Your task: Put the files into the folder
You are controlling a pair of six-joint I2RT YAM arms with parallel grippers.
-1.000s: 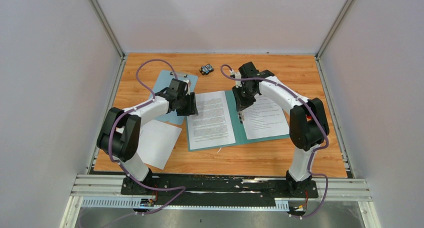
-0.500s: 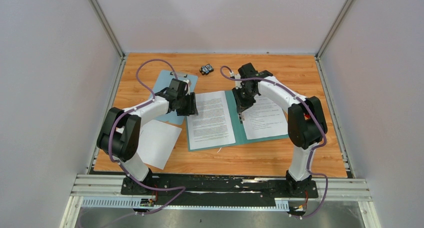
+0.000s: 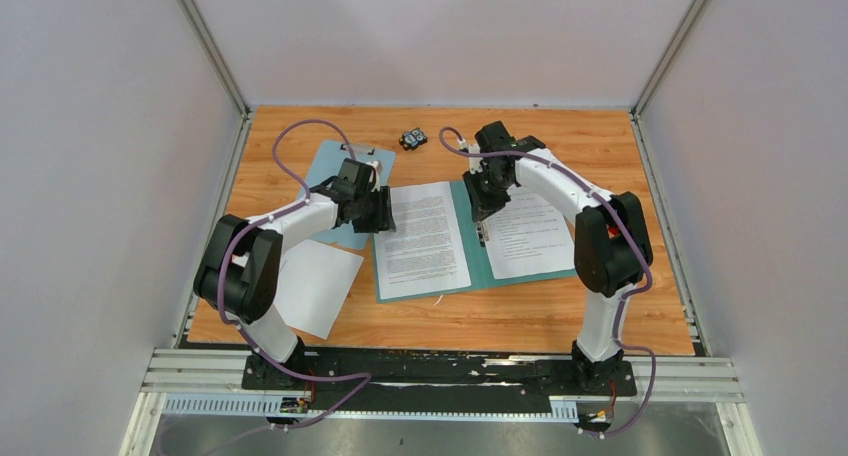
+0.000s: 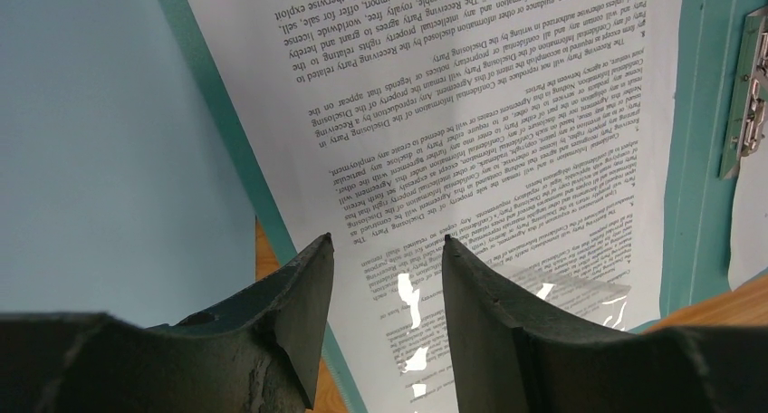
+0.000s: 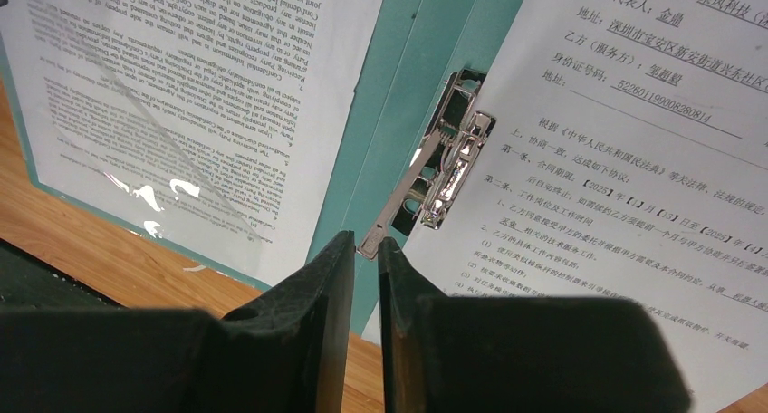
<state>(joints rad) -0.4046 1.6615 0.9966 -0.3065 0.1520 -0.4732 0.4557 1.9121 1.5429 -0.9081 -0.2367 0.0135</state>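
Observation:
The teal folder (image 3: 476, 271) lies open at the table's middle. One printed file (image 3: 425, 238) rests on its left cover and another file (image 3: 530, 234) on its right cover, under the metal clip (image 5: 448, 177) by the spine. A third file (image 3: 312, 286) lies on the wood at the left. My left gripper (image 3: 377, 209) stands open over the left sheet's (image 4: 471, 114) edge with nothing between its fingers. My right gripper (image 3: 481, 208) is at the spine, its jaws nearly together around the end of the clip lever (image 5: 373, 241).
A pale blue clipboard (image 3: 338, 176) lies under and behind my left arm, touching the folder's left edge. A small black object (image 3: 413, 138) sits near the back. Aluminium rails and white walls close in the table on three sides.
The right arm's elbow has shifted slightly to the left. The left arm, folder and sheets look unchanged.

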